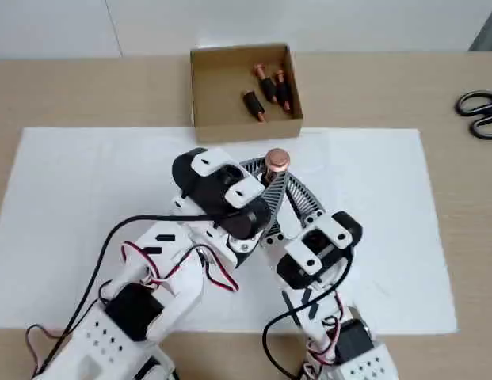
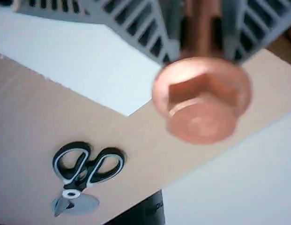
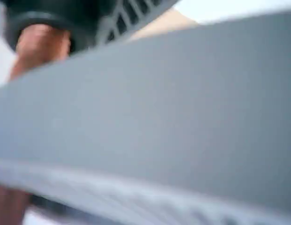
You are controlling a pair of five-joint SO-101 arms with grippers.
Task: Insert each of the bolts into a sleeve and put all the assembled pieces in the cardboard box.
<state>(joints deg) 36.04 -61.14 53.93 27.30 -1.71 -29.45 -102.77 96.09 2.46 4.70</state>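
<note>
- The left gripper (image 1: 271, 176) is clamped on a copper bolt (image 1: 276, 162). In the left wrist view the shank sits between the two grey ribbed fingers (image 2: 136, 23) and the head stands out past their tips.
- The bolt is head up in the high view, over the far part of the white sheet (image 1: 95, 206), between the two arms.
- The right gripper (image 1: 287, 194) comes up to the same bolt from the near right, close against the left one. I cannot tell whether it is apart or together.
- The cardboard box (image 1: 202, 87) lies just beyond the sheet's far edge, straight past the bolt. Three assembled pieces (image 1: 265, 81) lie in its right half, and its floor shows across the left half.
- The white sheet spreads wide to either side of the arms, with the table (image 1: 71, 87) around it. The scissors (image 1: 479, 113) lie near the table's right edge, well apart from the grippers.
- The left wrist view shows the bolt's (image 2: 201, 98) flanged hexagonal head close up, with the scissors (image 2: 84, 168) on the table behind it. The high view shows the box and its pieces.
- In the right wrist view a blurred grey bar (image 3: 173, 108) crosses close to the lens, with a copper-coloured patch (image 3: 40, 47) beside it. Both are too blurred to name.
</note>
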